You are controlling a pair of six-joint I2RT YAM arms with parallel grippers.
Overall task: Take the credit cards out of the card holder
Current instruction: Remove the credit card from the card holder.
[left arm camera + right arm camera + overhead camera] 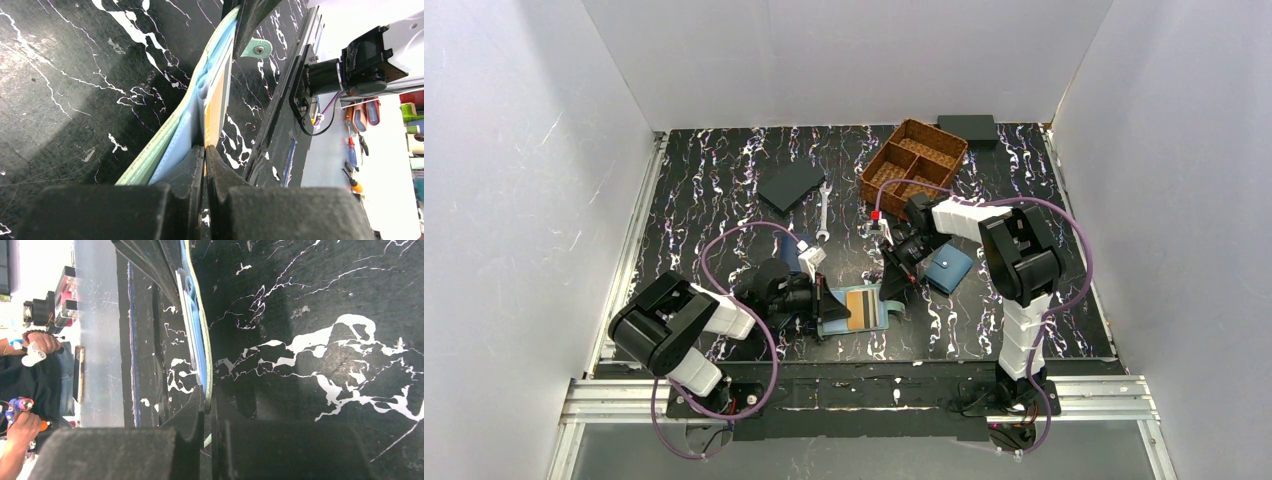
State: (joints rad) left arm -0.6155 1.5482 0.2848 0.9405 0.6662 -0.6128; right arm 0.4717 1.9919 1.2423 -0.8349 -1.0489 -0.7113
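In card holder (882,311), half-hidden tan card (861,307)

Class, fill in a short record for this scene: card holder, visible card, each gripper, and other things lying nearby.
card holder: open, held at one end
tan card: in its slot
left gripper: shut, tan card's end between its fingers
right gripper: shut on the holder's edge
nearby: blue wallet, wrench, basket
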